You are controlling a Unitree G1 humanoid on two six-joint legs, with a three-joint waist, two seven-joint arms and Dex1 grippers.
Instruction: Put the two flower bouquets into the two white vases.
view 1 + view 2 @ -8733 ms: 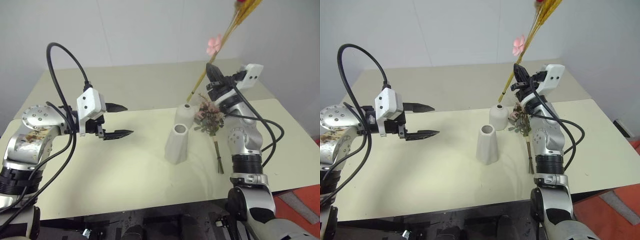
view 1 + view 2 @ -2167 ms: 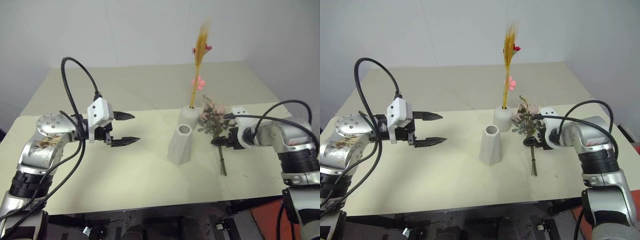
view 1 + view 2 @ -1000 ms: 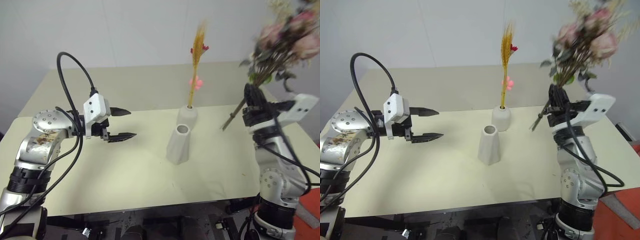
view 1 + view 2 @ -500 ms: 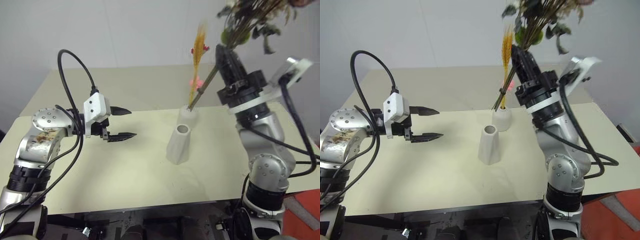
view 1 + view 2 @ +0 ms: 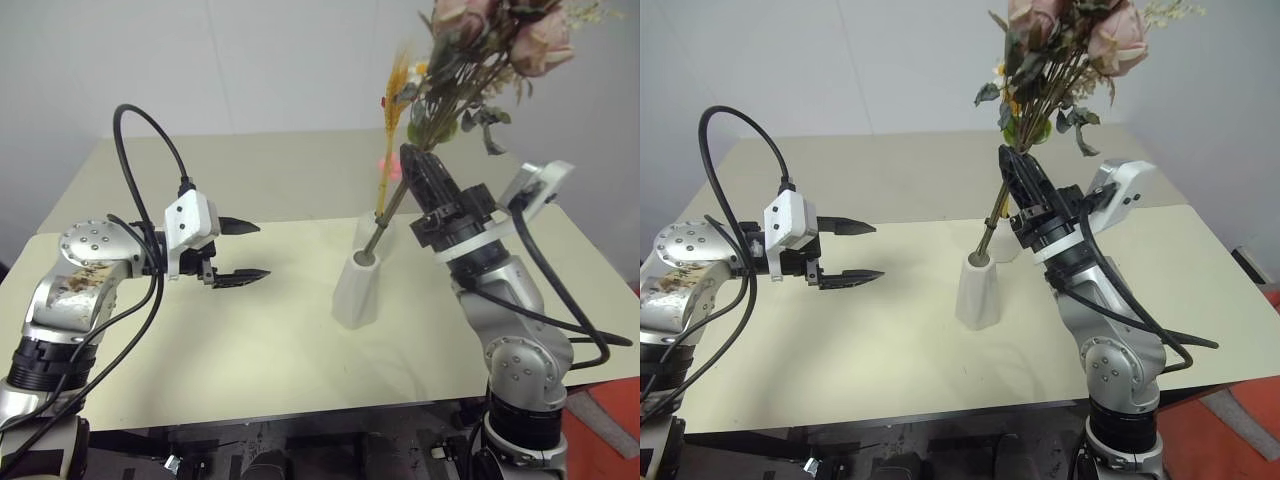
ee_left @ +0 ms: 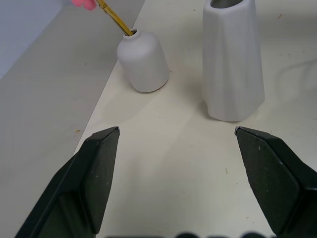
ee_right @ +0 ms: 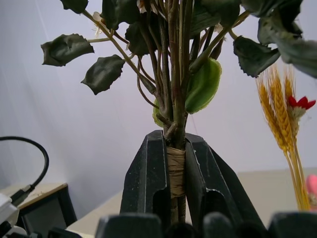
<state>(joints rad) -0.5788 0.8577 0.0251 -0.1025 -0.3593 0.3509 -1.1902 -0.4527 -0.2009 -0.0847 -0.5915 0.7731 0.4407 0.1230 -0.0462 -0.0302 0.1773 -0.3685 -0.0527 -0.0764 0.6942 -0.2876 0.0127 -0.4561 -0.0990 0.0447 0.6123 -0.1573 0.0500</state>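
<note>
Pale table [image 5: 250, 340]: mid-frame, yellow stalks [image 5: 395, 95] fill the round vase [image 6: 143, 62]; right claw [image 7: 177, 171] pinches the rose bunch [image 5: 490, 40], stem tips at the tall vase [image 5: 357, 290]; left claw [image 5: 240, 250] spread.

The rose bouquet [image 5: 495, 60] is cropped by the frame's top edge; its stems and the right gripper [image 5: 1012, 178] hide the shorter vase [image 5: 1006, 243].

You'll find nothing to read here: no text, label, brand, number or sign on anything.
</note>
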